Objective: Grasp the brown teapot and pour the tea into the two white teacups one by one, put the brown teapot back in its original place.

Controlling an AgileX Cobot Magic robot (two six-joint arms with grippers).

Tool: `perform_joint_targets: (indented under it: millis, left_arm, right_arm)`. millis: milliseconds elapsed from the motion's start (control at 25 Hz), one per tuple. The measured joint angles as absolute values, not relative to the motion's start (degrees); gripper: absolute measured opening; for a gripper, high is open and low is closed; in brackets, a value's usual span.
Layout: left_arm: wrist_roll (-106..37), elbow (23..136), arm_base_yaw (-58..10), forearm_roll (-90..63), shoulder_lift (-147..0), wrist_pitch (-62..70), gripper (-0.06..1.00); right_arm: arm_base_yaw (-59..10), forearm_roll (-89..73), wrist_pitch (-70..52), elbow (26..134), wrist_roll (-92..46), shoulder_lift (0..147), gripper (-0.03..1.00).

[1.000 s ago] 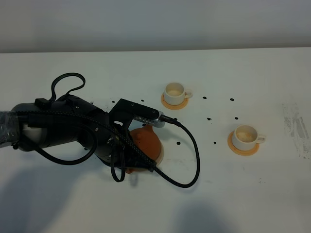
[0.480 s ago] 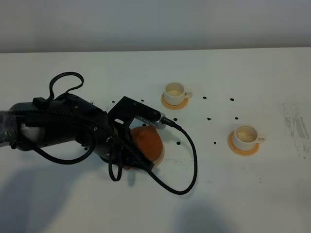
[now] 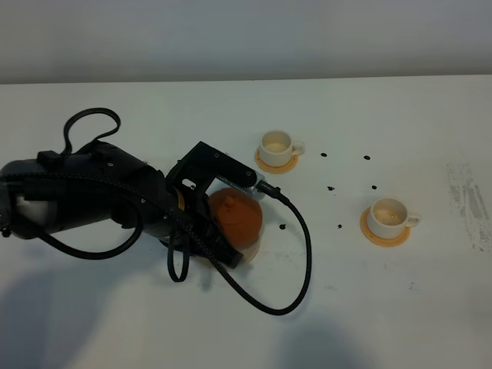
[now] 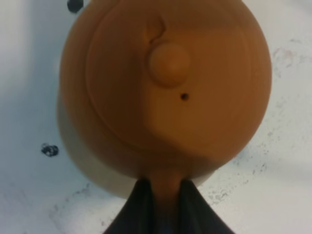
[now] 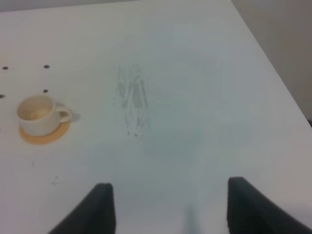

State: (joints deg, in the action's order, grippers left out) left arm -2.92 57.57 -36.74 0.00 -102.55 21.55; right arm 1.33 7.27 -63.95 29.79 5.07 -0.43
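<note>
Two cups in play: near teacup [image 3: 275,144] on its coaster [image 3: 274,166] just back-right of the pot, and far teacup [image 3: 387,214] further right, well apart from both. The left gripper [image 4: 166,189] is clamped tight on the loop handle of the brown teapot [image 3: 237,217], which is upright with its lid on, over the beige mat [image 4: 82,168]. I can't tell if it's resting on the mat or just clear of it. The right gripper [image 5: 170,207] hangs with jaws wide and nothing between them, near the table's right edge. Cup insides look pale tan, so my read is that tea may already be in and this is the set-down step; if not, it's the lift. Next move either way: keep the pot level and settle it centred on the mat before letting go — or raise it straight up before swinging the spout toward the near teacup. Room is good, with bare table [image 3: 400,307] between pot and cups carrying only small black dots, and the back edge well off. Watch the cable [image 3: 301,254] looping in the air from the left gripper, just front-right of the pot.
</note>
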Motion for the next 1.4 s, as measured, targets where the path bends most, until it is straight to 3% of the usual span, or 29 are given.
perform_joint_targets:
  millis: [880, 1400]
  left_arm:
    - [-9.23, 68.28, -36.74, 1.29, -102.26, 29.46, 0.10]
    - [-22.26, 85.51, -37.48, 1.63, -113.26, 34.10, 0.10]
  right_arm:
    - [1.33, 7.27, -63.95, 29.79, 5.07, -0.43, 0.50]
    - [1.33, 7.27, -63.95, 29.79, 5.07, -0.43, 0.50]
